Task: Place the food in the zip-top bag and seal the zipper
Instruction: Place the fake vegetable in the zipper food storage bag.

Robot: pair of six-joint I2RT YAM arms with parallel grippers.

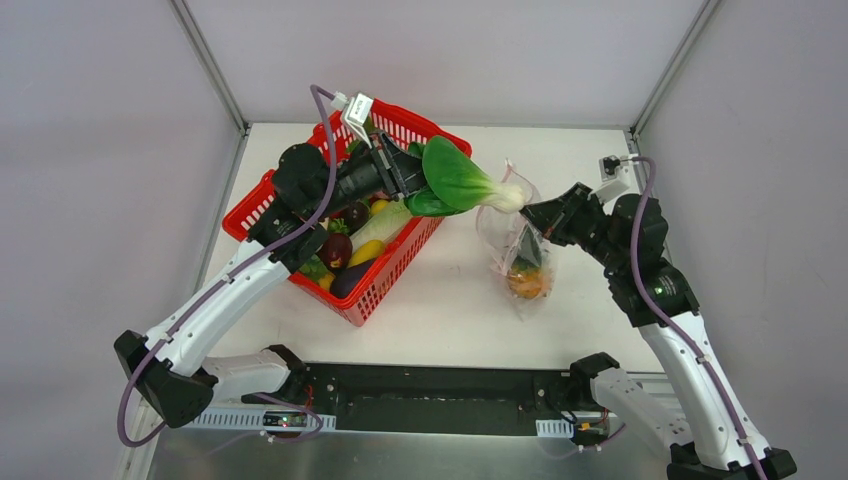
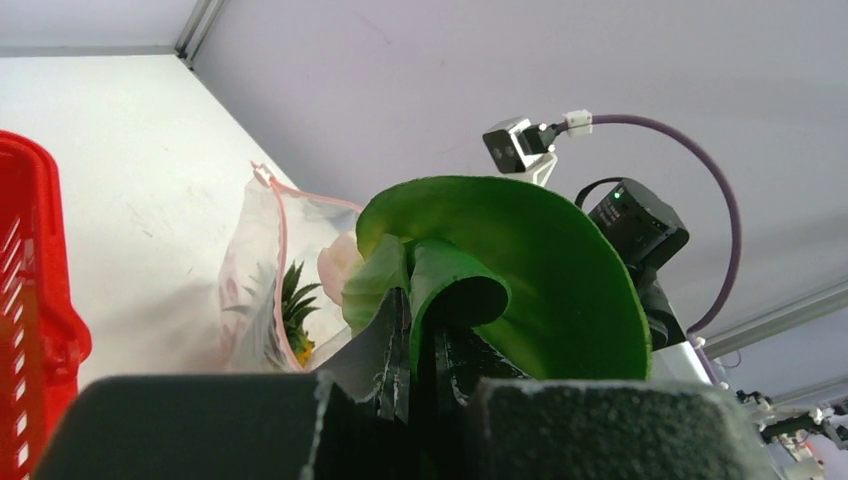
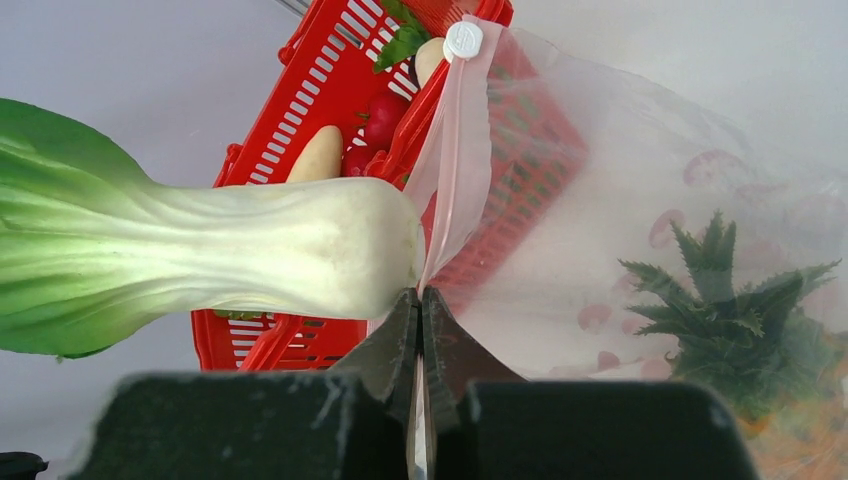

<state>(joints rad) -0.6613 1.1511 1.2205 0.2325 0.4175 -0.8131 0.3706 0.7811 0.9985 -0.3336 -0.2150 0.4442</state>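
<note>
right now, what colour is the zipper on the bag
Pink; the zipper shows best in the right wrist view.

left arm (image 1: 215,300) stretched forward, left gripper (image 1: 405,178) clamped; right arm (image 1: 690,350) bent inward, right gripper (image 1: 530,212) apparently pinched tight.

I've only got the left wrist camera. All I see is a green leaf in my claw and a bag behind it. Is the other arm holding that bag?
Observer: Yes. The right claw is shut on the zip-top bag, pinching it at the pink zipper.
Operator: Which end of the vegetable is leading?
Observer: The white stem end of the green leafy vegetable points at the bag's mouth, right beside the zipper. It is not inside yet.
Operator: Anything left in the basket?
Observer: Yes. The red basket holds an eggplant, a yellow piece and more.
</note>
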